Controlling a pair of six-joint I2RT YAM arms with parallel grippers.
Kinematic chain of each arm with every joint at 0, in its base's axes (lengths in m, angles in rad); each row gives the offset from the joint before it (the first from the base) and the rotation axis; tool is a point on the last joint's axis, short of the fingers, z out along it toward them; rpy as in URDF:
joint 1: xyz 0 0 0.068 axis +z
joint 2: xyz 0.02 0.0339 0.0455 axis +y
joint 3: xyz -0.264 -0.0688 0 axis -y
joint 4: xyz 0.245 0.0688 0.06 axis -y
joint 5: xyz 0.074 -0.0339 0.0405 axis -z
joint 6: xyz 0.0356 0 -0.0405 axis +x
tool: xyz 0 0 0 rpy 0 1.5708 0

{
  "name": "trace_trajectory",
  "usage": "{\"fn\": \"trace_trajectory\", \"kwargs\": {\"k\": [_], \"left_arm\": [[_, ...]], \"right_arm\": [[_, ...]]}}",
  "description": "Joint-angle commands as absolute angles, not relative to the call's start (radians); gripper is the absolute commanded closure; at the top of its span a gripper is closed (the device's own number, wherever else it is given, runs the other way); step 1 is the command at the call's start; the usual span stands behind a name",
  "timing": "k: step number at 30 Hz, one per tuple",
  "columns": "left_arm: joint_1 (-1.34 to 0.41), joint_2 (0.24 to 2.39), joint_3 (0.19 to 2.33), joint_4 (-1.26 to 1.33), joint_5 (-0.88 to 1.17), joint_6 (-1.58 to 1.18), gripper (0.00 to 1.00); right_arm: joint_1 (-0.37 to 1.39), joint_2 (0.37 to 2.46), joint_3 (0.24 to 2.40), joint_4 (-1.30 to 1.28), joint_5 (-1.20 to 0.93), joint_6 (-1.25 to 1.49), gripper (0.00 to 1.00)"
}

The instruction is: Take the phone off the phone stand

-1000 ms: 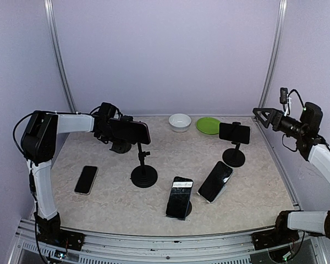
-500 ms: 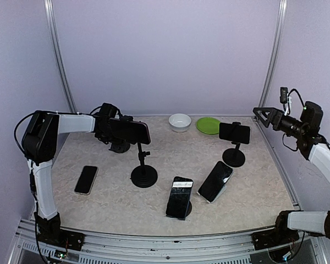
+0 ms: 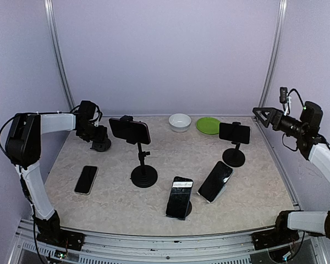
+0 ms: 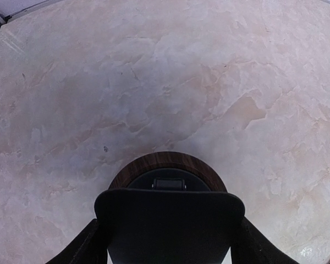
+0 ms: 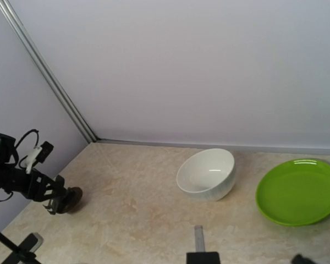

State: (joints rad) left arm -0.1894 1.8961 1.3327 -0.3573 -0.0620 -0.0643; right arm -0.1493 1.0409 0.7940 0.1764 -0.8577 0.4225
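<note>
Several phones sit on stands. One black phone point(image 3: 130, 131) is clamped sideways on a tall stand point(image 3: 143, 175) at centre left. Another point(image 3: 234, 133) is on a tall stand at the right. Two more point(image 3: 180, 197) point(image 3: 215, 181) lean on low stands in front. My left gripper point(image 3: 94, 135) is at the back left. In its wrist view its fingers point(image 4: 88, 248) close on both sides of the black back plate point(image 4: 170, 225) of a small phoneless stand with a wood-brown base point(image 4: 168, 162). My right gripper point(image 3: 258, 114) is open and empty, high at the right edge.
A phone point(image 3: 86, 179) lies flat on the table at the left. A white bowl point(image 3: 180, 121) point(image 5: 206, 174) and a green plate point(image 3: 208, 125) point(image 5: 298, 191) are at the back. The right wrist view shows my left arm point(image 5: 22, 179) far left.
My left gripper has moved left, away from the left end of the phone on the tall stand. The small stand moved left with it. The right arm has not moved.
</note>
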Motion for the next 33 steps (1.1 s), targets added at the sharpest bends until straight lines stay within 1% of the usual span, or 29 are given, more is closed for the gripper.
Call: {"fn": "trace_trajectory", "kwargs": {"k": [1,11,16,18,21,24,26,30,33], "left_arm": [[-0.179,1.86,1.312,-0.372,-0.037,-0.029,0.54],[-0.164,1.823,1.217,-0.362,-0.021,-0.032,0.55],[-0.164,1.822,1.197,-0.366,-0.031,-0.028,0.51],[-0.166,1.826,1.197,-0.376,-0.043,-0.032,0.45],[-0.172,1.822,1.194,-0.384,-0.06,-0.042,0.26],[-0.184,1.79,1.182,-0.382,-0.084,-0.057,0.1],[-0.194,1.746,1.162,-0.368,-0.094,-0.063,0.02],[-0.229,1.621,1.126,-0.341,-0.132,-0.045,0.01],[-0.291,1.535,1.112,-0.338,-0.195,-0.014,0.01]], "right_arm": [[-0.129,1.018,0.835,0.204,-0.877,0.414,0.0],[-0.037,1.029,0.881,0.176,-0.891,0.344,0.0],[0.023,1.052,0.919,0.167,-0.901,0.327,0.0],[0.05,1.062,0.93,0.16,-0.902,0.316,0.0],[0.096,1.078,0.953,0.139,-0.894,0.298,0.0],[0.152,1.093,0.98,0.107,-0.877,0.268,0.0],[0.182,1.097,0.99,0.096,-0.868,0.255,0.0],[0.233,1.108,0.999,0.076,-0.865,0.234,0.0],[0.273,1.108,0.993,0.075,-0.857,0.218,0.0]]}}
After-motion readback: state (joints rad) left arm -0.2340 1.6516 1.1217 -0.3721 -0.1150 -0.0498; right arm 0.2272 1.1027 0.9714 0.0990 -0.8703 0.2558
